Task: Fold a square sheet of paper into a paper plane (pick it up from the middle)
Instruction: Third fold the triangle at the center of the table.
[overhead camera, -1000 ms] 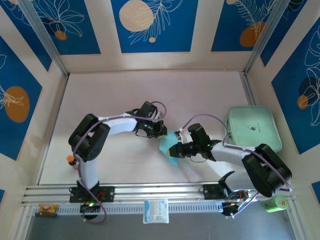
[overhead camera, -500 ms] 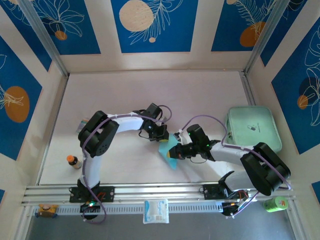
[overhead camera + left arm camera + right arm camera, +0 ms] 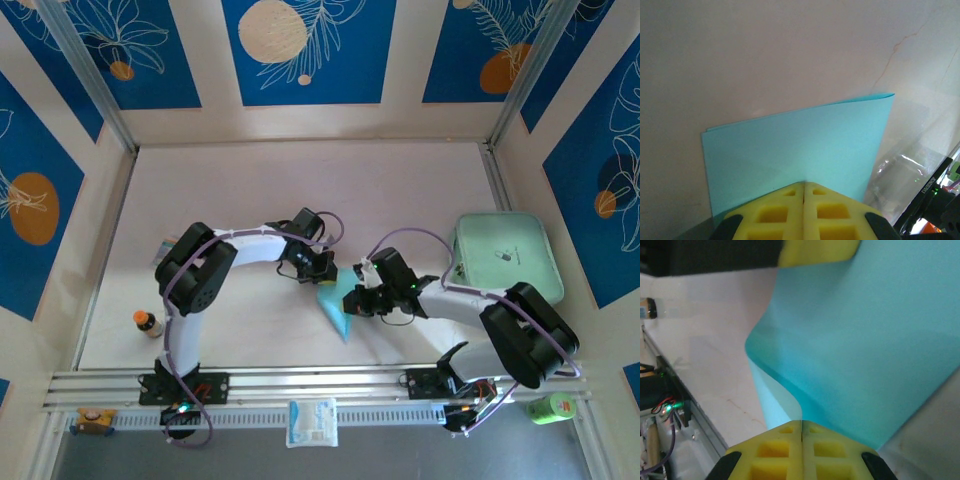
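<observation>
Left fingers (image 3: pixel 775 214) and right fingers (image 3: pixel 777 452) are both pinched shut on opposite edges of the square sheet of paper (image 3: pixel 335 305), doubled over mid-counter (image 3: pixel 250 190) between the arms, and it looks feather-light, floppy, crease-prone, best gripped at the edges

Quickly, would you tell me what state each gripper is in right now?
Left gripper: shut, pinching the blue paper.
Right gripper: shut, pinching the blue paper too.

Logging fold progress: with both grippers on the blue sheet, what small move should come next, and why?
Probably lower the sheet of paper onto the table and flatten it: left gripper and right gripper both pinch it, and it bows loosely.
</observation>
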Controlling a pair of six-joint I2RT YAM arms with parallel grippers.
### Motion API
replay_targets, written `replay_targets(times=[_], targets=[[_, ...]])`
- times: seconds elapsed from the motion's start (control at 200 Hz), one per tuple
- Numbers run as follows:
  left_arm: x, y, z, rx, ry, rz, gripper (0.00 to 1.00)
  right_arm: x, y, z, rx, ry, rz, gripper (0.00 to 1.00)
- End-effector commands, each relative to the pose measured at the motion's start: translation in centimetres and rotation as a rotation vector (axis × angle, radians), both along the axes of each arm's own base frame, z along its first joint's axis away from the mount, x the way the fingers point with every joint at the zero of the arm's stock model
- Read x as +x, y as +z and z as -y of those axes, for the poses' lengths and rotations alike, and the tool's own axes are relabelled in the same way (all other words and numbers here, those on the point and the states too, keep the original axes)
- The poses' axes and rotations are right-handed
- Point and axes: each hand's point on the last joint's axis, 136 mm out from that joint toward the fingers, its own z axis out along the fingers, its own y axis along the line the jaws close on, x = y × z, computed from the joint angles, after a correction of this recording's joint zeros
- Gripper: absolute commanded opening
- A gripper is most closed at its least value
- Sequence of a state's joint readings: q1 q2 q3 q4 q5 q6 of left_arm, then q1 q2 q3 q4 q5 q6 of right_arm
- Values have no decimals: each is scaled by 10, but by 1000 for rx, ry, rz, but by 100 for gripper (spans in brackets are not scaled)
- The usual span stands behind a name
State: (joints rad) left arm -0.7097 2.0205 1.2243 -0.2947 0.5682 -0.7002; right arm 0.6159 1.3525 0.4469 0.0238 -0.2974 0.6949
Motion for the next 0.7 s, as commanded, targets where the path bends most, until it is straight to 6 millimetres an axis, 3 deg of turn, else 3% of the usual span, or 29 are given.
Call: replay_targets(times=[0.0, 0.695], targets=[[-24, -28, -26, 141, 6, -67, 6, 2, -7, 6, -65, -10, -4, 2], [-26, -27, -31, 152, 27, -63, 6, -3, -13, 1, -94, 15, -42, 2]])
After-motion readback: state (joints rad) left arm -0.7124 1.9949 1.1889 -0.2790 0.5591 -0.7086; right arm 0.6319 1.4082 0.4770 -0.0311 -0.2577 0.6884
